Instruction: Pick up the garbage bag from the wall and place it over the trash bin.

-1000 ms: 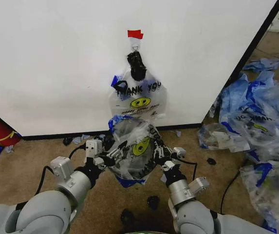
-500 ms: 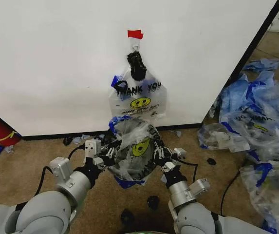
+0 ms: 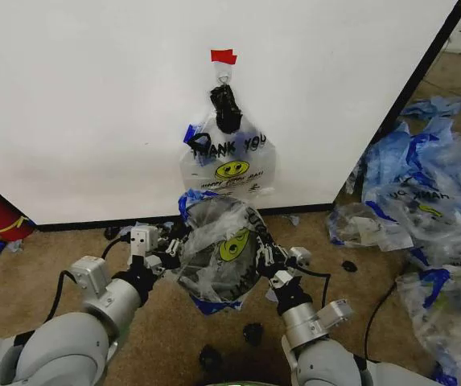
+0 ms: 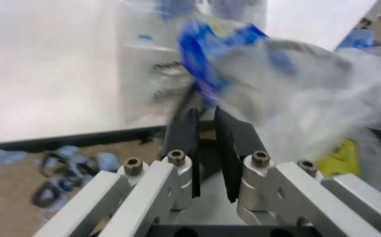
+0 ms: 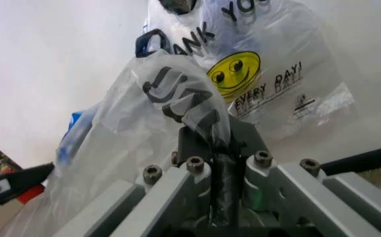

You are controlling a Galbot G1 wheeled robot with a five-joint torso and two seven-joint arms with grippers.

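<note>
While both grippers pinch its rim, the garbage bag [image 3: 218, 253] hangs over the carpet.

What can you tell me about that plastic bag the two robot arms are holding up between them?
The garbage bag is thin, see-through, crinkled plastic with blue trim, black lettering and a yellow smiley face. It is stretched open between the left gripper and the right gripper, each shut on one side of it. It hangs over the carpet, just below a bundle of like bags hooked on the wall.

Clear garbage bag [image 3: 218, 249], blue trim, yellow smiley
</note>
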